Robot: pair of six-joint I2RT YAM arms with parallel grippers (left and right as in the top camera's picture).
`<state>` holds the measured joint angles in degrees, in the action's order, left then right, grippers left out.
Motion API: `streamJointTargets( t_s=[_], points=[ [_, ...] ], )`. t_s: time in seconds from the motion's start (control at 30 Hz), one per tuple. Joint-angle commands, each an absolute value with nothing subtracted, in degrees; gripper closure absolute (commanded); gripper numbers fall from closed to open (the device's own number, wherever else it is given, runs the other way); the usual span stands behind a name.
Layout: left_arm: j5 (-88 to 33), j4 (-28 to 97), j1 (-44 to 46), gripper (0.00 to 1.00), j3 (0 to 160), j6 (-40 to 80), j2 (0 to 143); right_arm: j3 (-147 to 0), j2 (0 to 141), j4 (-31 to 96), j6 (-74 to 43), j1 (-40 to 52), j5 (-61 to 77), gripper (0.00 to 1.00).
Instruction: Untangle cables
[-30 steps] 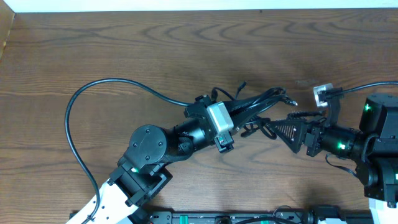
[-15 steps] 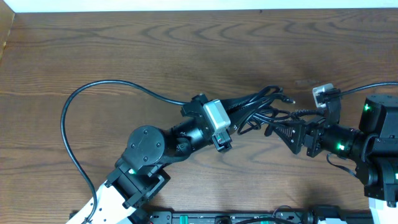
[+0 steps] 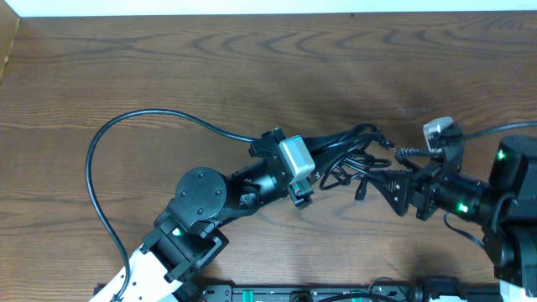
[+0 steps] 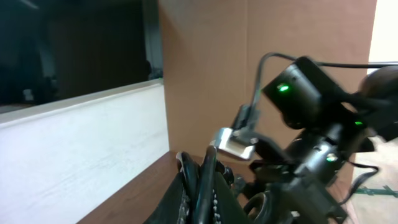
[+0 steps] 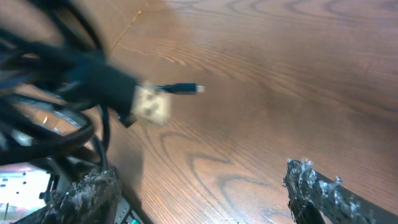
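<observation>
**A:** What is the right claw (image 5: 196, 177) doing?

**B:** It's released, jaws spread wide, with only bare desk (image 5: 261, 74) between them.

**A:** What sits closest to it?

**B:** A pale plug (image 5: 152, 104), just outside the jaw on the left arm's side. It isn't inside the gap.

**A:** And the cables (image 3: 348, 151) behind it?

**B:** They're one dark bundle held up well above the desk, from one arm toward the other, with loops sagging on the near side.

**A:** What's at the far end?

**B:** The left claw (image 3: 325, 159), clenched on the bundle.

**A:** So which arm moves?

**B:** The right one, I'd say. It's free and near, and it needs to shift sideways toward that plug.
</observation>
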<state>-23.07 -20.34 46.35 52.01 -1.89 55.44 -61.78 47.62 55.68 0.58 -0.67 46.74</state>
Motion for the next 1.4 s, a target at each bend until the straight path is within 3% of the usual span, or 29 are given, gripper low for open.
streamJointTargets(
  t_s=[0.0,0.53,0.63,0.73,0.8,0.93,1.37],
  points=[
    [-16.3,-19.8,46.3,0.93,53.1,-1.9,54.4,-62.2,44.6,55.5,-1.2,-0.5,51.3,0.19],
    [7.5,-18.0,46.3,0.93,53.1,3.8,54.7,-62.2,37.9,53.0,-1.9,-0.5,53.1,0.17],
    [7.4,-17.8,46.3,0.92,53.1,7.7,54.7,-62.2,37.9,52.5,0.3,-0.4,53.4,0.18],
    [3.8,-17.9,46.4,0.93,53.1,14.3,54.7,-62.2,37.9,51.4,6.9,-0.3,56.8,0.02],
    [0.7,-18.3,46.4,0.93,53.1,18.5,54.7,-62.2,37.9,51.2,12.9,-0.3,58.9,0.01],
    [-1.1,-18.7,46.5,0.93,53.1,23.4,54.8,-62.2,37.9,50.8,18.6,-0.3,61.5,0.01],
    [-1.1,-24.5,53.2,0.93,53.1,24.1,58.8,-62.1,38.2,47.4,18.9,-0.3,69.7,0.07]
  ],
)
